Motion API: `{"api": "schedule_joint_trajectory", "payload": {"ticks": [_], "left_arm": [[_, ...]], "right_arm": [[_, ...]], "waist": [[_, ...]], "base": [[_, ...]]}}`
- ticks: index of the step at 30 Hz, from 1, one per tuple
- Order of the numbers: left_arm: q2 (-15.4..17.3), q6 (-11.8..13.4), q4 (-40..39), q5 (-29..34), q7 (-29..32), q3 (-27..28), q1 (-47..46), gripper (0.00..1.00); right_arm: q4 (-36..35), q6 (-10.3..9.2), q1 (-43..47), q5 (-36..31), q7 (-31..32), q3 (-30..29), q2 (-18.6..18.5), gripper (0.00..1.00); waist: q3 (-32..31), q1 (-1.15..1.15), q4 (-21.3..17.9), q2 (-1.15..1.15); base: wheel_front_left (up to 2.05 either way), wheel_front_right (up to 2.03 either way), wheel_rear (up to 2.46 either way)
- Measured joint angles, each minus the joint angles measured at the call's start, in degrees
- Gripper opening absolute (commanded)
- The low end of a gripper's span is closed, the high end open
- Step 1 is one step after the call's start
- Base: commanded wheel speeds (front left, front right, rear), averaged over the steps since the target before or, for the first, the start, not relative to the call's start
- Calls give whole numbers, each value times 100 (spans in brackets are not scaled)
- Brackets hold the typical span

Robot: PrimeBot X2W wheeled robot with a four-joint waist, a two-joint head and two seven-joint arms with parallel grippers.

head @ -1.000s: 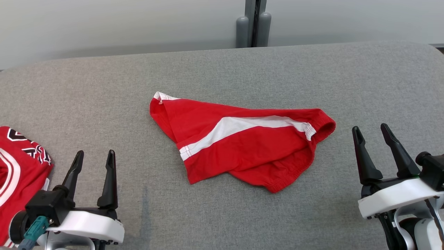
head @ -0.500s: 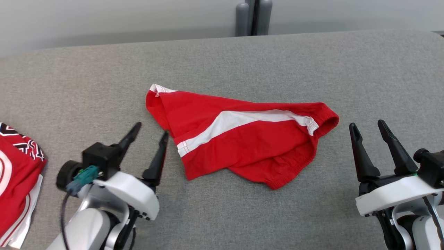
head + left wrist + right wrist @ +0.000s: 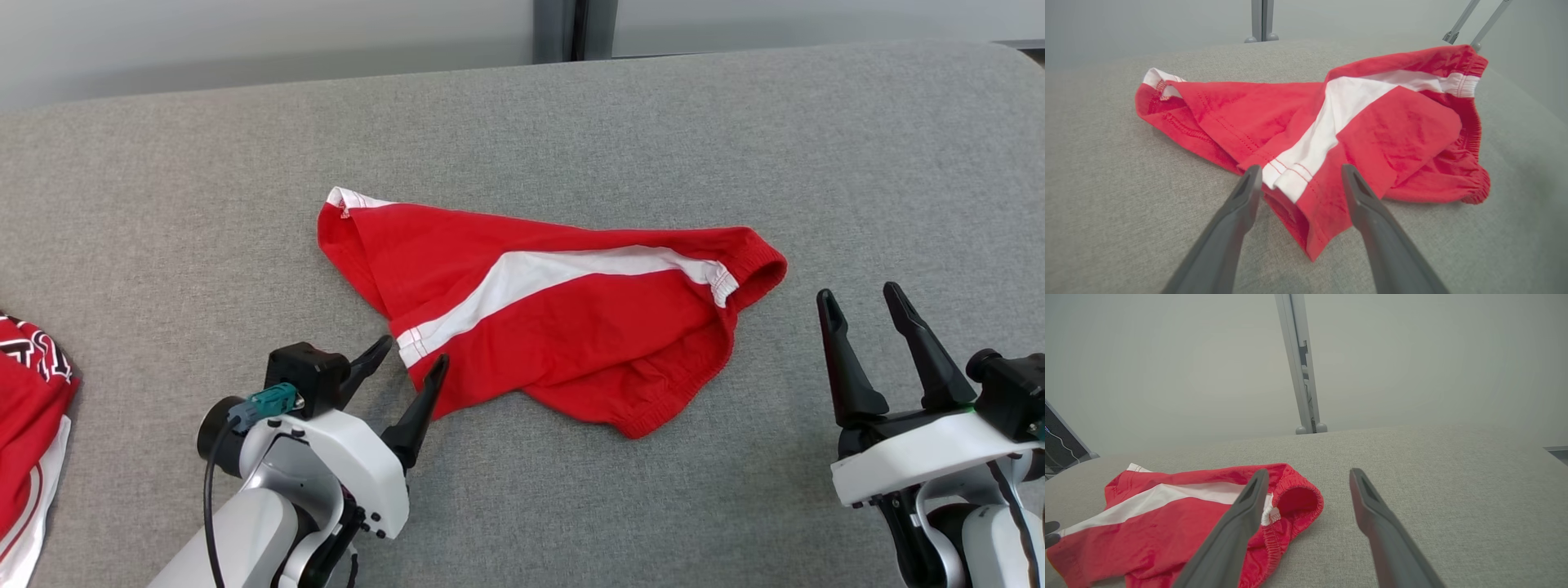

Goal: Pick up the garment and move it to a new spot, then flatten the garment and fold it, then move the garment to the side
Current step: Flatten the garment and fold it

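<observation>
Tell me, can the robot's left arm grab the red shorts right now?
Probably yes. The left gripper is open, with its tips on either side of the near corner of the red shorts, and nothing lies between them and the cloth.

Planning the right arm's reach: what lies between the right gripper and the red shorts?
Just bare grey tabletop lies between the right gripper and the red shorts at their elastic end, seen in the head view.

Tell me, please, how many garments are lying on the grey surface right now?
2. The shorts lie crumpled in the middle of the head view. A jersey lies at that view's left edge, partly cut off. Others may lie outside the frame.
</observation>
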Motion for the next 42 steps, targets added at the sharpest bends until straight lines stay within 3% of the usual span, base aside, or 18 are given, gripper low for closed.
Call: {"api": "schedule_joint_trajectory", "payload": {"ticks": [2,3,6,7,18,22,35,36,37,38,39,42], "left_arm": [[-7,-51,33,-80,20,-1,-7,100],[-2,-73,49,-80,47,-8,-10,93],[7,-130,75,-147,68,-9,-12,15],[9,-149,81,-183,76,-8,-13,0],[60,-181,100,-172,36,-24,-70,0],[70,-157,43,-122,7,-48,-116,0],[21,-148,1,-64,-141,-108,-248,0],[18,-148,4,-56,-158,-108,-252,0],[19,-148,5,-42,-193,-107,-258,0],[15,-148,5,-27,-204,-108,-272,0],[13,-146,5,-22,-246,-104,-282,0],[9,-134,-8,19,-383,-69,-350,0]], "right_arm": [[11,0,-4,0,-18,2,7,100],[16,0,-9,1,-24,2,8,100],[32,0,-27,1,-38,1,15,100],[37,0,-27,2,-41,1,16,100],[109,0,-123,23,-62,-5,1,100],[233,0,-163,27,34,275,-75,100],[1419,0,-794,367,-115,876,-175,100],[1517,0,-867,393,-148,887,-181,79],[1599,0,-936,413,-176,903,-181,38],[1678,0,-987,421,-208,905,-193,15],[1734,0,-1019,450,-233,909,-204,0],[1893,0,-1133,530,-308,935,-274,0]], "waist": [[13,0,-8,0],[17,0,-14,0],[30,0,-31,0],[32,0,-36,0],[41,0,-62,0],[55,0,-10,0],[291,0,266,0],[308,0,284,0],[324,0,302,0],[337,0,321,0],[353,0,339,0],[416,0,371,0]], "base": [[0,0,0],[0,0,0],[0,0,0],[0,0,0],[0,0,0],[0,0,0],[0,0,0],[0,0,0],[0,0,0],[0,0,0],[0,0,0],[0,0,0]]}}
